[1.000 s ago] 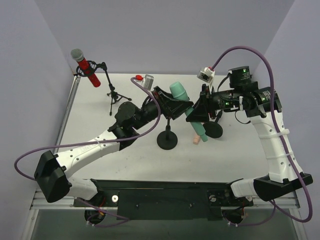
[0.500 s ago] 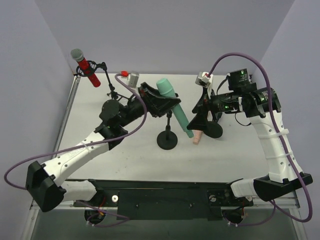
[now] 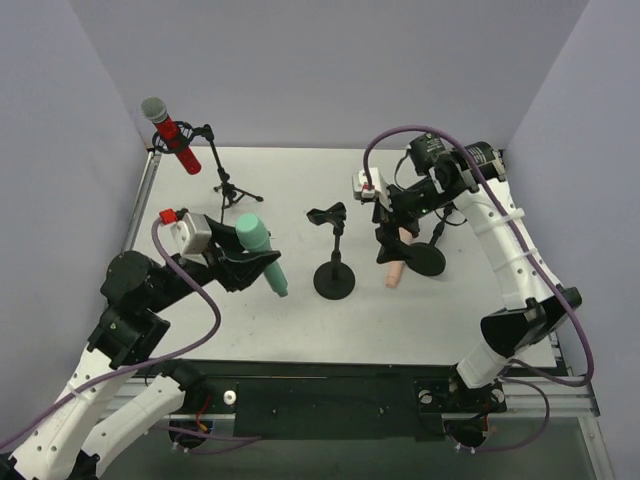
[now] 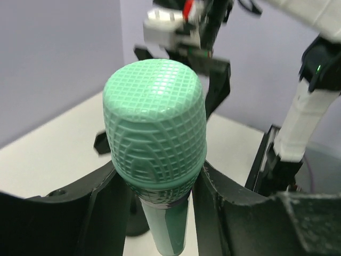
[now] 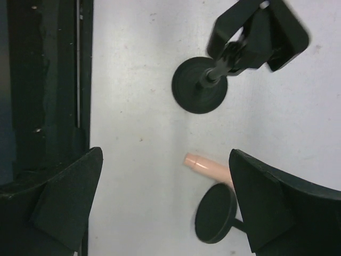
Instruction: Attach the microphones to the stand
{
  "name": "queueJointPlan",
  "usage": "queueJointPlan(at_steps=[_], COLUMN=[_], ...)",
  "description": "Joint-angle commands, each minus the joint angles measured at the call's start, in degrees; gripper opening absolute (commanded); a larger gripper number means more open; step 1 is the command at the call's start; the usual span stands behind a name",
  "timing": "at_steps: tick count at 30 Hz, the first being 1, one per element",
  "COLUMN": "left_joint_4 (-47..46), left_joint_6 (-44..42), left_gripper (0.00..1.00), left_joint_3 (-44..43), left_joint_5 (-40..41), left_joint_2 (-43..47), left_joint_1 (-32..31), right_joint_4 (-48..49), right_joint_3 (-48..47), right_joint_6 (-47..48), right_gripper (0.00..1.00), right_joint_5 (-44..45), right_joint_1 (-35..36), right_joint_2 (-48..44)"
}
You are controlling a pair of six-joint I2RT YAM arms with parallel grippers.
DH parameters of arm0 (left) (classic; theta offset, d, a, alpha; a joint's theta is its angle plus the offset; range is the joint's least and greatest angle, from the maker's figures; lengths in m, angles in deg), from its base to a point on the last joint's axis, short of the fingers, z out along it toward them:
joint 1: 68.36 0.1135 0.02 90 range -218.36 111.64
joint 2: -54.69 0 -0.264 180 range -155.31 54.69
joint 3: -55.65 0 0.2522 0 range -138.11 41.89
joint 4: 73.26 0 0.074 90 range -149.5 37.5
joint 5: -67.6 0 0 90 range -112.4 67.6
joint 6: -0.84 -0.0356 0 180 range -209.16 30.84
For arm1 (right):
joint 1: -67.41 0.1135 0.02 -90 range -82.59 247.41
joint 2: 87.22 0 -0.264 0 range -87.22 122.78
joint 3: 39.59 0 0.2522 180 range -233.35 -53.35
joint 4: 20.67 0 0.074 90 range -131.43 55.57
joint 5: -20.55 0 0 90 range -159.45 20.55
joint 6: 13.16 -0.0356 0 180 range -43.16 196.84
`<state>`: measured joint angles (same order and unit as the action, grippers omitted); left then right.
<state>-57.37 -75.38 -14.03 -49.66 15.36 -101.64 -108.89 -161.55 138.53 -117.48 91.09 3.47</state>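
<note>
My left gripper (image 3: 243,262) is shut on the mint-green microphone (image 3: 262,254) at the near left, just below its mesh head (image 4: 154,125); the handle slants down toward the table. A finger (image 4: 106,213) presses each side of its neck. The red microphone (image 3: 171,136) sits in the tripod stand (image 3: 228,185) at the far left. The middle stand (image 3: 334,279) has an empty clip (image 3: 328,214). My right gripper (image 3: 388,228) hangs open over the peach-pink microphone (image 3: 393,268), whose tail (image 5: 205,166) shows beside the right stand's round base (image 5: 216,213). Its upper part is hidden.
Purple cables loop from both wrists. A metal rail (image 3: 140,215) runs along the table's left edge. The black mounting plate (image 3: 330,395) lies at the near edge. Grey walls close in the back and sides.
My left arm has pulled back left and toward the near edge, carrying the mint-green microphone away from the middle stand. My right gripper has opened, let go of the peach-pink microphone and come down.
</note>
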Motion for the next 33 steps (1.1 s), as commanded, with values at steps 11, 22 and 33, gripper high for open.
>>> queueJointPlan(at_steps=[11, 22, 33], left_joint_4=[6.92, 5.52, 3.06], left_joint_6=[-9.30, -8.77, -9.73], left_gripper=[0.00, 0.00, 0.00], left_joint_3=[11.98, 11.01, 8.73], left_joint_5=[7.32, 7.58, 9.16], left_joint_2=[7.69, 5.93, 2.69], left_joint_1=[0.41, 0.49, 0.58], right_joint_4=[9.86, 9.42, 5.73], right_joint_3=[-13.70, -18.45, -20.29], right_joint_6=[-20.29, -21.26, -16.53], right_gripper=[0.97, 1.00, 0.67], right_joint_5=[10.77, 9.89, 6.37], right_joint_1=[7.95, 10.60, 10.68], right_joint_2=[10.11, 15.38, 16.27])
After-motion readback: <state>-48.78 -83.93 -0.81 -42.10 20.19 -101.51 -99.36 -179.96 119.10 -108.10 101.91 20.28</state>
